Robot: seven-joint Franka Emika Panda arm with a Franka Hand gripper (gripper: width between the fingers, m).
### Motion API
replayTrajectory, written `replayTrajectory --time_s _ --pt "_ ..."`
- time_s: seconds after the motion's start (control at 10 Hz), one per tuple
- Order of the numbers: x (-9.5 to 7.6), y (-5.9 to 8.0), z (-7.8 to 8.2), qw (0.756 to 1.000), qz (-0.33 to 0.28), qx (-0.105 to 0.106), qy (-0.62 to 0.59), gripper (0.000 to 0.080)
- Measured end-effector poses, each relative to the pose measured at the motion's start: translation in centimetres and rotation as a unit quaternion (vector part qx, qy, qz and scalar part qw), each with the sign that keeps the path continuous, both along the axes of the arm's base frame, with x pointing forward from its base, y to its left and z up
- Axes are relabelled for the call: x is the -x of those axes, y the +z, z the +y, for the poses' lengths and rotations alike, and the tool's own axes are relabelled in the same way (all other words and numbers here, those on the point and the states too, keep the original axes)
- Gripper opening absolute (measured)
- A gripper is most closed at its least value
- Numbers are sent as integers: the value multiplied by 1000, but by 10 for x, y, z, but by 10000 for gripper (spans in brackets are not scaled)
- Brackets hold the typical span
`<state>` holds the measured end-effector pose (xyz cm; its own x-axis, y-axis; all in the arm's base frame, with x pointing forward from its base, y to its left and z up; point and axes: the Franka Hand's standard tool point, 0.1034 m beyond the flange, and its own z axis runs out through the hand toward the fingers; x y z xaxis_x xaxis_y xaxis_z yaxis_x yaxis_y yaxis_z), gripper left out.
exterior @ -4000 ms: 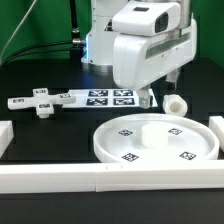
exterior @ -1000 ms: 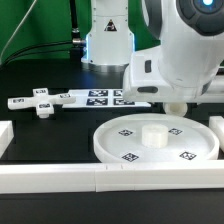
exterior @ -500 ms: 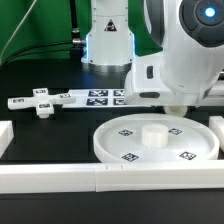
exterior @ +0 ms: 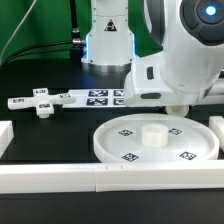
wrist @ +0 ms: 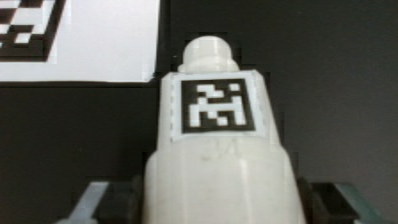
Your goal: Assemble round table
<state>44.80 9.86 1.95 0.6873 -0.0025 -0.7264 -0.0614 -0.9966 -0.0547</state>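
In the wrist view, my gripper (wrist: pixel 217 203) is shut on the stubby white cylinder post (wrist: pixel 217 150). The post fills the space between the two fingers (wrist: pixel 96 202), and its tag and rounded tip point away over the dark table. In the exterior view the arm's body hides the fingers, and only an end of the post (exterior: pixel 176 106) peeks out below it. The large rimmed round disc (exterior: pixel 112 148) lies in front, with a short round hub (exterior: pixel 152 134) at its middle. The cross-shaped piece (exterior: pixel 40 104) lies at the exterior view's left.
The marker board (exterior: pixel 95 97) lies behind the disc, and its corner shows in the wrist view (wrist: pixel 54 35). Long white border rails run along the front (exterior: pixel 100 180) and stand at both sides (exterior: pixel 5 133). The robot base (exterior: pixel 108 45) stands at the back.
Since four seconds ago the arm has moved forward and down over the post. In the last second the arm has moved a little further down.
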Motion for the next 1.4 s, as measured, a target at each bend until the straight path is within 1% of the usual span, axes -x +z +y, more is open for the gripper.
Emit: replayTrajectory --time_s 0.1,0.2,0.3,0.4,0.5,0.8,0.9,1.1,1.2,1.3,1.4 --pt "-3 16 -1 1000 2 -10 11 406" --pt "-8 39 -5 999 3 -25 24 406" --pt "-13 54 -6 999 -5 -35 33 406" --pt "-18 59 -7 998 -13 -41 38 407" --pt "-15 54 -6 998 -10 -41 39 407" --pt "-20 52 -7 998 -27 -41 38 409" --pt "-35 57 -14 995 -60 -62 56 409" --pt "-62 86 -22 989 -124 -61 52 409" --pt "-75 80 -23 978 -195 -53 48 409" --pt "-63 79 -24 975 -210 -48 47 409" --pt "-71 78 -26 965 -253 -43 45 409"
